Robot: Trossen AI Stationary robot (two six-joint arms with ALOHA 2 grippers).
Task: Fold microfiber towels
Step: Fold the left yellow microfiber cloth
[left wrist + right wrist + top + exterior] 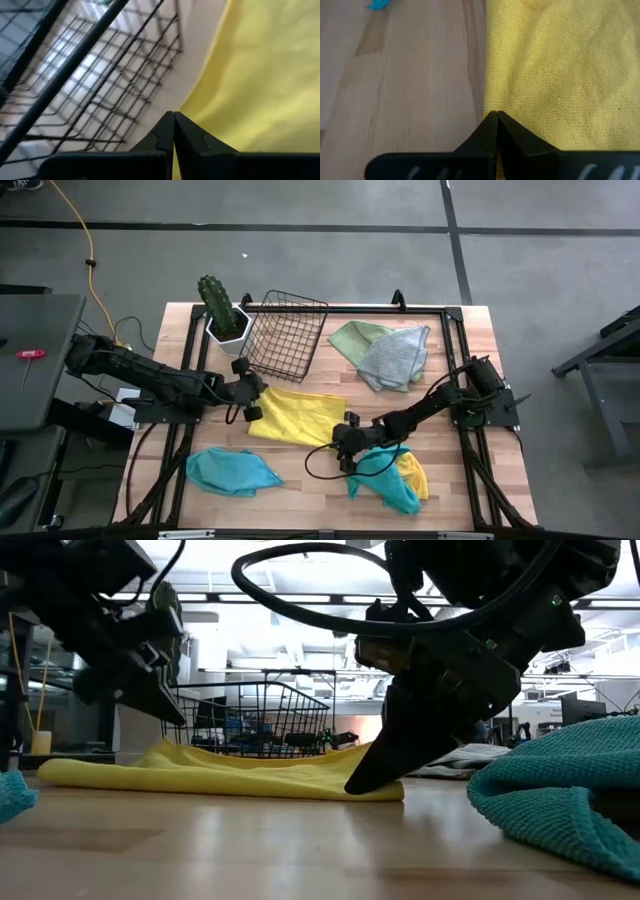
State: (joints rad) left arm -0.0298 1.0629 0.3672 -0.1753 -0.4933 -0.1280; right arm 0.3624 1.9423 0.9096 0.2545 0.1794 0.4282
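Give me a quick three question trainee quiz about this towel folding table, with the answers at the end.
1. True or false: the wire basket holds a towel.
2. Which towel are the left gripper and right gripper working on: A teal, B yellow, C grey?
3. Fill in: the potted cactus stands beside the ____.

Key: 1 false, it looks empty. 2 B, both shut grippers meet opposite edges of the flat yellow towel. 3 basket.

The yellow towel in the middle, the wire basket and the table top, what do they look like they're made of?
Yellow towel: soft microfiber-like cloth, matte, with a fine nubby weave showing up close. Wire basket: thin black metal wire in an open grid, probably coated. Table top: pale wood planks with visible grain, smooth, slight sheen.
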